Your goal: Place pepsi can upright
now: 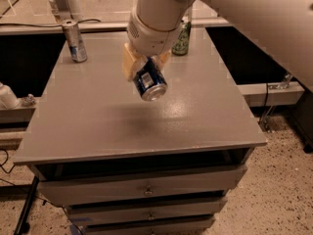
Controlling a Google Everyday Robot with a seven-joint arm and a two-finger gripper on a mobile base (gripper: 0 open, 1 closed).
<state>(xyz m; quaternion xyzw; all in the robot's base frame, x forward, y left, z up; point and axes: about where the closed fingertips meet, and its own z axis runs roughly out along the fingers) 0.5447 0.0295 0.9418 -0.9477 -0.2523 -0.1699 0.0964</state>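
Blue pepsi can tilted, pinched between gripper jaws, above grey table

A lab: grey drawer cabinet, speckled floor, cables, jaws over the cabinet.

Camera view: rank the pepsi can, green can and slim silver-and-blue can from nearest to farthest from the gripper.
The gripper hangs above the middle of the table.
1. pepsi can: clamped in the gripper, tilted, off the surface.
2. green can: standing at the back right.
3. slim silver-and-blue can: standing at the back left corner.
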